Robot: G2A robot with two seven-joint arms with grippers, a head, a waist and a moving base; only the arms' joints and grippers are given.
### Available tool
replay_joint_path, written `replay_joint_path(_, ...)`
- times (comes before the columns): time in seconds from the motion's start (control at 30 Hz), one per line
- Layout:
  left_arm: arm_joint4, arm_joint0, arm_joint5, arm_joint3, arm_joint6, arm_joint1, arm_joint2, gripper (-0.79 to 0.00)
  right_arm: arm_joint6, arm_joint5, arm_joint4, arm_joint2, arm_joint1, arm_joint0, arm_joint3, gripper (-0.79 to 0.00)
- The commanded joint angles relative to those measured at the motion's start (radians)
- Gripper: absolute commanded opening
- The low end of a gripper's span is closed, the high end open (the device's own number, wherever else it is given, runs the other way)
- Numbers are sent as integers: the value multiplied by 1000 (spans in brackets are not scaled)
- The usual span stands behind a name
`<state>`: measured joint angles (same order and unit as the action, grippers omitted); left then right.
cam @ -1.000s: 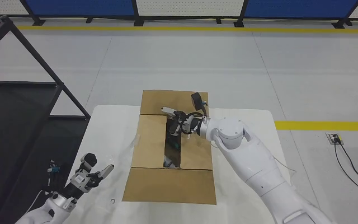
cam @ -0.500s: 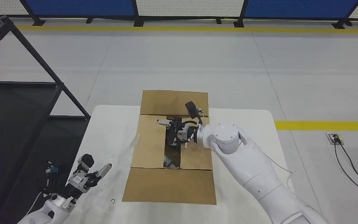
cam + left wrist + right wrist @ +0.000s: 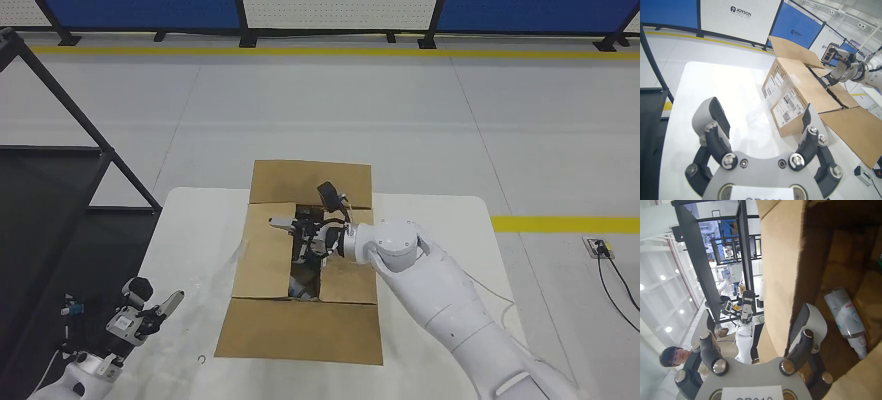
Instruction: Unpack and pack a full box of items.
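Right pincer [image 3: 292,235], wide open astride the left flap [image 3: 262,262] of the box [image 3: 310,182], has shifted left; a bottle [image 3: 845,317] lies inside just beyond.

left claw [image 3: 762,113]: fingers spread, arm held low | right claw [image 3: 298,236]: fingers spread, arm extended forward

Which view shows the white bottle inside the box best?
Right wrist view: the white bottle lies plainly on the box's floor. The top view catches a pale glimpse through the flap gap; the left wrist view has flaps covering it.
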<state>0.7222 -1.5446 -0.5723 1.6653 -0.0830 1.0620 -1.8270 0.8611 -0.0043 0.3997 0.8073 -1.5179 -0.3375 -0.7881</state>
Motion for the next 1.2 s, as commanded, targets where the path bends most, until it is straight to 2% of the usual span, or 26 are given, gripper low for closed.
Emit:
replay_joint_path(0.0, -1, -4, 1, 0, 3, 0, -1, 0, 14, -24, 18, 12, -1, 4, 4, 0)
replay_joint_path(0.2, -6, -9, 6, 2, 17, 2, -3, 0, 13, -56, 46, 29, -9, 9, -12, 0)
replay_joint_path(0.43, -7, -19, 15, 26, 30, 2, -20, 0, -34, -90, 83, 12, -39, 13, -60, 0)
replay_joint_path(0.6, -10, -27, 30, 69, 38, 2, -40, 0, -78, -107, 83, -31, -72, 35, -56, 0)
replay_joint_path(0.87, -16, -43, 27, 171, 7, 0, -62, 0, -167, -188, 70, -92, -132, 73, 1, 0)
replay_joint_path(1.0, -46, -54, 27, 227, -16, 1, -61, 0, -159, -211, 78, -113, -160, 93, 44, 0)
replay_joint_path(1.17, -44, -46, 70, 266, -39, 3, -39, 0, -134, -227, 90, -136, -194, 115, 99, 0)
